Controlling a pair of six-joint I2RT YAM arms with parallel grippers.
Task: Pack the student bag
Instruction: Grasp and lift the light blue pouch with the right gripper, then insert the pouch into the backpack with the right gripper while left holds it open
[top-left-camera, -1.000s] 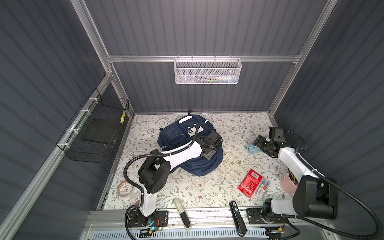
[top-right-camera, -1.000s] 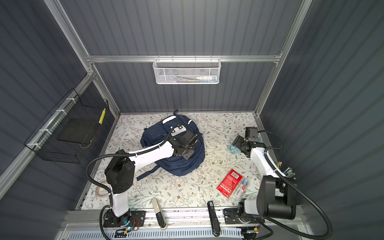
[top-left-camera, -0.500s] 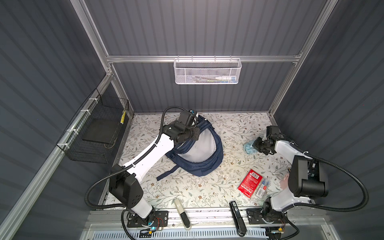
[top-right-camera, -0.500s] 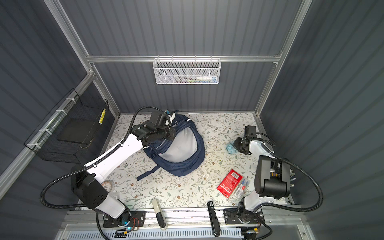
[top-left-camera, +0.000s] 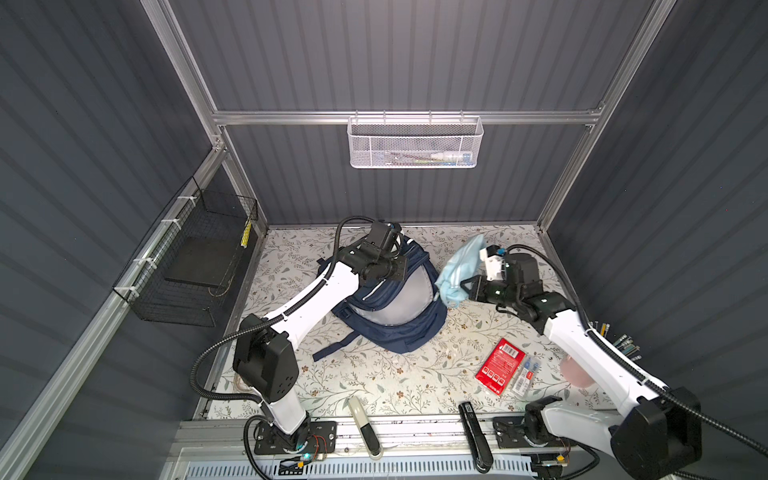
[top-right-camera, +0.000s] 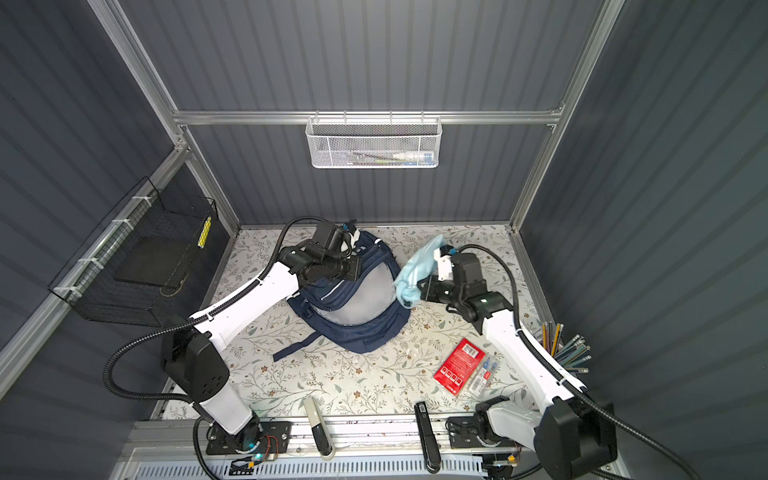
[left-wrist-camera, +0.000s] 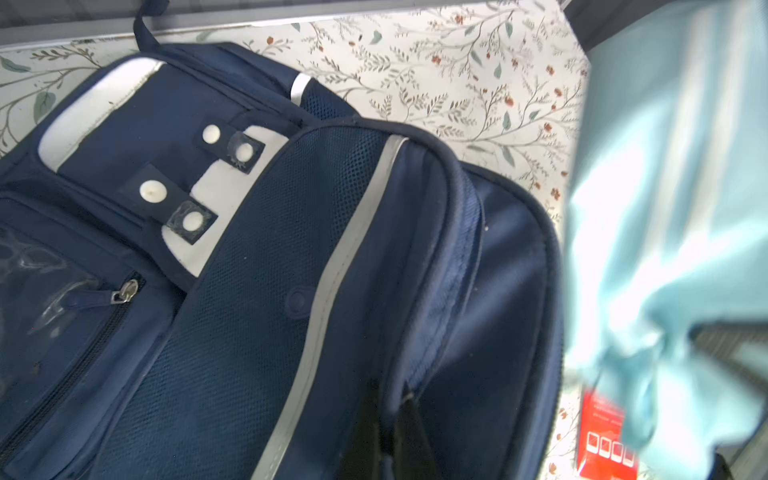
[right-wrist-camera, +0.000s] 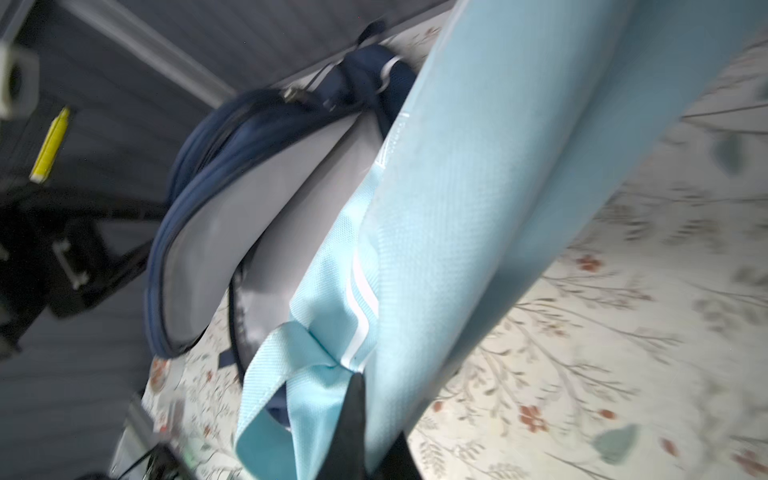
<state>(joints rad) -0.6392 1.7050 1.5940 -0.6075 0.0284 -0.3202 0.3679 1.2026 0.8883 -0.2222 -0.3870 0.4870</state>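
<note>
Clamping light-blue cloth (top-left-camera: 456, 272) in right gripper (top-left-camera: 467, 286), jaws shut, just beside the grey-lined mouth of the student bag (top-left-camera: 399, 337), on its right-edge side. Pinching bag rim in left gripper (left-wrist-camera: 388, 401), propping mouth open near far edge of table (top-left-camera: 374, 379). Probably needing leftward carry.

Front-centre tabletop (top-left-camera: 386, 386) is lying open between the student bag (top-left-camera: 390, 332) and the front rail: clear passage for a gripper. The left arm (top-left-camera: 316, 299) is stretching over the bag's left side, closing that approach. A light-blue cloth (top-left-camera: 455, 270) is hanging from the right gripper (top-left-camera: 467, 286), just beside the bag's right side and crowding that flank. A red packet (top-left-camera: 500, 365) and a clear pen pack (top-left-camera: 525, 374) are taking up the front right. The back-right corner is showing bare.
</note>
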